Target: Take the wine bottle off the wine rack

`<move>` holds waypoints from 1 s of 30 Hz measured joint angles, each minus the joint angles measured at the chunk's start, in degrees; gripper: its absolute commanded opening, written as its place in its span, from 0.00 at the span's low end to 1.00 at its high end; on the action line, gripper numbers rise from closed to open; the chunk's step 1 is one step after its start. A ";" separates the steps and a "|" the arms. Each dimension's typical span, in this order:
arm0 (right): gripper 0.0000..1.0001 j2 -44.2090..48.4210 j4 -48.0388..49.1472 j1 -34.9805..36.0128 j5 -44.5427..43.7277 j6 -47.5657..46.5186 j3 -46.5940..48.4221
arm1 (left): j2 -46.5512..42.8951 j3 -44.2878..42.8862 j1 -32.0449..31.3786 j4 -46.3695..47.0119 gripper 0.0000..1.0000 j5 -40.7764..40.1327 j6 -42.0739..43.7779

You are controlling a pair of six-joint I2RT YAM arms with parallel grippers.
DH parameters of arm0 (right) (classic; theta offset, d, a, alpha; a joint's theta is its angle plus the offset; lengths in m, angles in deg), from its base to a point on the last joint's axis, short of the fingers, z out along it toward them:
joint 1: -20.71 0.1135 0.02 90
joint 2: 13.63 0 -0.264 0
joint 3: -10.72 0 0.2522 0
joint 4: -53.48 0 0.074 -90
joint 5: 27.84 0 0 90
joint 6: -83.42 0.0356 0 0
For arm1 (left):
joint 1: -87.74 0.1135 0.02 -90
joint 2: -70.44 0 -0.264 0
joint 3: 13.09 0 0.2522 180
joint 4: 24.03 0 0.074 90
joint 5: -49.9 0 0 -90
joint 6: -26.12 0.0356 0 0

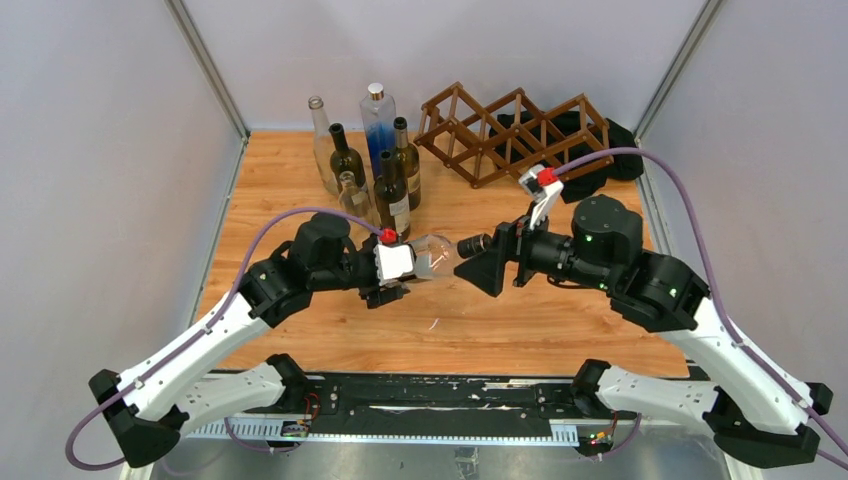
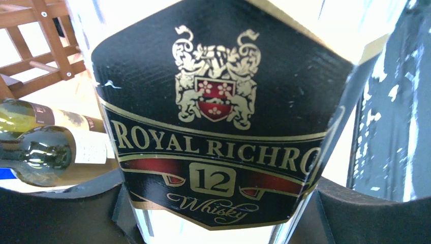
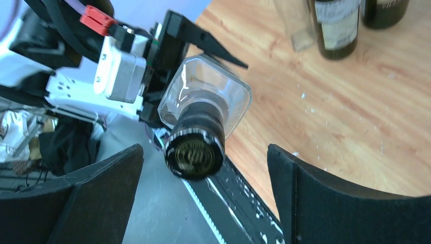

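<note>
Two arms meet above the middle of the wooden table (image 1: 480, 330). Nearest, the left gripper (image 1: 418, 268) is clamped on the body of a clear bottle (image 1: 440, 255) with a black whisky label (image 2: 218, 117), holding it level off the tabletop, its dark cap (image 3: 194, 152) pointing at the right arm. Facing it, the right gripper (image 1: 470, 258) stands spread wide, one finger on each side of the cap, touching neither cap nor glass. Farther back on the left, a cluster of bottles (image 1: 372, 165) stands upright. Farthest, at the right rear, the brown lattice rack (image 1: 510, 125) rests on the table, well apart from the held bottle
</note>
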 measured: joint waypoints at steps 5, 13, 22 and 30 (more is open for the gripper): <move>0.89 1.60 4.09 0.02 -4.00 0.02 1.01 | -0.31 -1.64 0.00 1.70 0.00 1.92 -8.96; 0.56 -0.87 13.57 0.02 -4.76 0.07 0.76 | -1.03 -2.38 0.00 1.92 0.00 4.59 -16.85; 0.00 -6.86 20.35 0.09 -4.28 0.46 1.86 | -2.14 -2.38 0.79 1.53 0.35 4.15 -22.27; 0.00 -11.91 15.06 0.52 -5.03 -1.90 3.72 | -3.37 -3.91 0.70 6.12 1.00 3.76 -26.88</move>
